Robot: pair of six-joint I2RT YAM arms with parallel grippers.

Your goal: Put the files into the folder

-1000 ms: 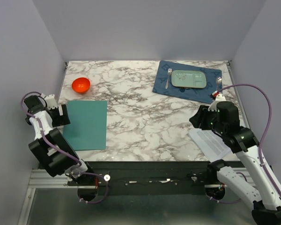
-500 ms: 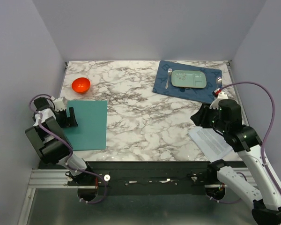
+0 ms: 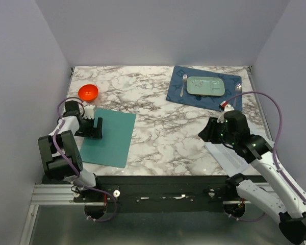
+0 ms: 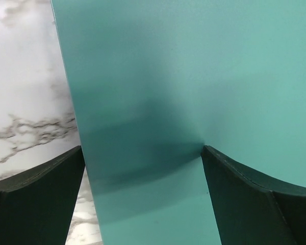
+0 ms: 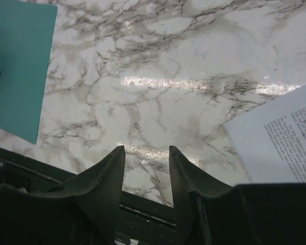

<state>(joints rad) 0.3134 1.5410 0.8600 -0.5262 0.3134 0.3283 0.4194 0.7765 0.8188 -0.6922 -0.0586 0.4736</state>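
Observation:
The teal folder (image 3: 112,137) lies shut and skewed on the marble at the left. It fills the left wrist view (image 4: 194,76). My left gripper (image 3: 95,127) is low over the folder's left edge. It is open (image 4: 143,150), with one finger over the marble and the other over the cover. The files (image 3: 228,155) are printed white sheets at the near right edge, partly under my right arm. A corner of them shows in the right wrist view (image 5: 283,138). My right gripper (image 3: 208,131) hovers left of the files over bare marble. Its jaws (image 5: 146,149) stand a little apart and are empty.
An orange bowl (image 3: 88,92) sits behind the folder. A dark blue placemat (image 3: 176,94) at the back right holds a pale green tray (image 3: 205,86), a fork (image 3: 183,81) and a spoon (image 3: 238,88). Walls close in the left, right and back.
My left gripper has swung right onto the folder's left edge. The folder has slid right and turned askew. My right gripper has moved a little to the left.

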